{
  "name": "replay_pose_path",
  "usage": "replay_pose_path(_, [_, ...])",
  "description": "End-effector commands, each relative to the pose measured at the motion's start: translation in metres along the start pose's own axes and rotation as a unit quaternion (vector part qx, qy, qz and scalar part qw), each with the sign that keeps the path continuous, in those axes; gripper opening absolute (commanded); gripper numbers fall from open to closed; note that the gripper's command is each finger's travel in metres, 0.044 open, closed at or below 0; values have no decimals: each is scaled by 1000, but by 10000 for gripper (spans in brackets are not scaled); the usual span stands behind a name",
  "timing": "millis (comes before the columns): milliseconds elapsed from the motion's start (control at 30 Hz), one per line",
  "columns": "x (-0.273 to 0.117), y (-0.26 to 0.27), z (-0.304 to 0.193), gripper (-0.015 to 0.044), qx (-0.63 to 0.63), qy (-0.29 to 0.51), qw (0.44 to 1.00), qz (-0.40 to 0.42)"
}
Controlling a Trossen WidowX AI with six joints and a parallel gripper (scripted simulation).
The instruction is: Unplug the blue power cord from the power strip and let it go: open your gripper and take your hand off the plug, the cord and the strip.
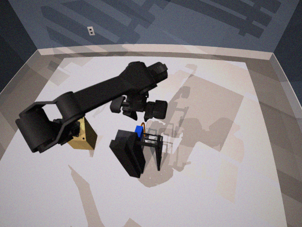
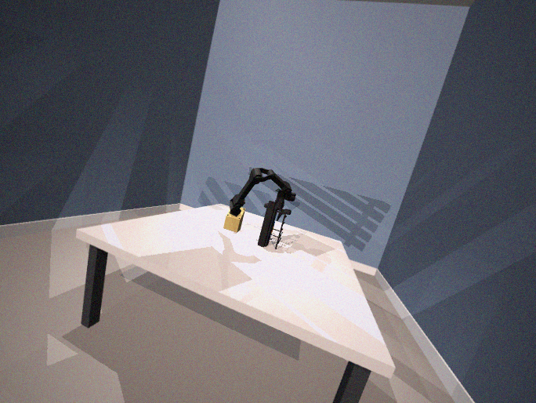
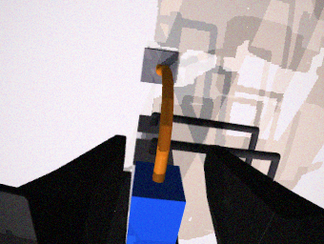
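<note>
The blue plug (image 1: 138,131) (image 3: 154,220) stands at the upper end of a tall black block (image 1: 126,151) (image 2: 267,227), apparently the power strip. Whether the plug is seated in a socket is hidden. Its orange cord (image 1: 143,123) (image 3: 167,105) arcs from the plug to a small grey square (image 3: 150,58). My gripper (image 1: 141,119) (image 3: 166,150) is partly open. In the top view its fingertips are just above the plug. In the wrist view the plug shows between the fingers, with a plain gap to the right finger and a very narrow one to the left.
Thin black bars (image 3: 210,123) run sideways from the block to a slim black post (image 1: 158,153) (image 2: 280,234), close to the right finger. A yellow block (image 1: 89,138) (image 2: 232,223) is at the arm's base. The white table (image 1: 183,202) (image 2: 303,281) carries broad shadows.
</note>
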State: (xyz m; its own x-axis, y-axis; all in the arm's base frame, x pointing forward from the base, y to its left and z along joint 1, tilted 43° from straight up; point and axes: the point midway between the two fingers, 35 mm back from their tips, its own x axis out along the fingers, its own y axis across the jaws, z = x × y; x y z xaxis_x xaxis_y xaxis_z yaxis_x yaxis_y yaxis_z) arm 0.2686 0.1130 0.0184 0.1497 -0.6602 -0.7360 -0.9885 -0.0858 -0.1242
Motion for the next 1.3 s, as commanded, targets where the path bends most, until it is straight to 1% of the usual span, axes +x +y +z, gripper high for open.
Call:
replay_pose_path(0, [-6,0,0,160,1,0,1000,-1])
replay_pose_path(233, [-6,0,-3,160,1,0,1000,-1])
replay_pose_path(967, [-6,1,-39,160,1,1,1000,-1])
replay_pose_path(1267, [-2,1,-40,160,1,1,1000,-1])
